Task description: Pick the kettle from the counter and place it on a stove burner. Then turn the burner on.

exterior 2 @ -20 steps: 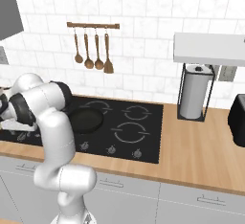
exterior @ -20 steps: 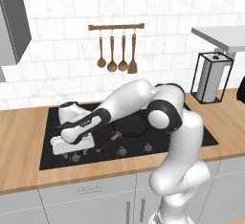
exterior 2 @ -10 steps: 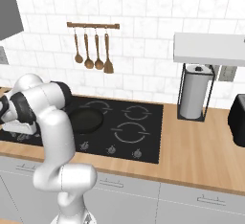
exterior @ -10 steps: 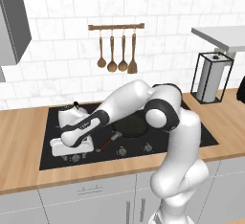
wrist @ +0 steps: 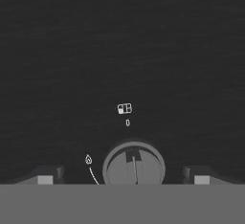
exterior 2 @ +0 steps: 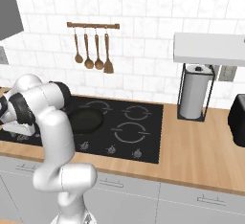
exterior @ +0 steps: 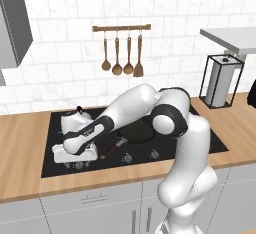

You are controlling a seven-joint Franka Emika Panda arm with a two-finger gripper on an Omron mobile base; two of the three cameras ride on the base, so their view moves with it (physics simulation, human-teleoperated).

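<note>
The gripper hangs low over the front left of the stove, its fingers spread wide on both sides of a silver knob — not touching it. The kettle sits on the stove's back left, just behind the hand.

The wooden counter carries a flat black stove set into it, with a kettle on the stove's far left, a black frying pan near its centre, and a wire-framed paper towel holder standing to its right.
</note>
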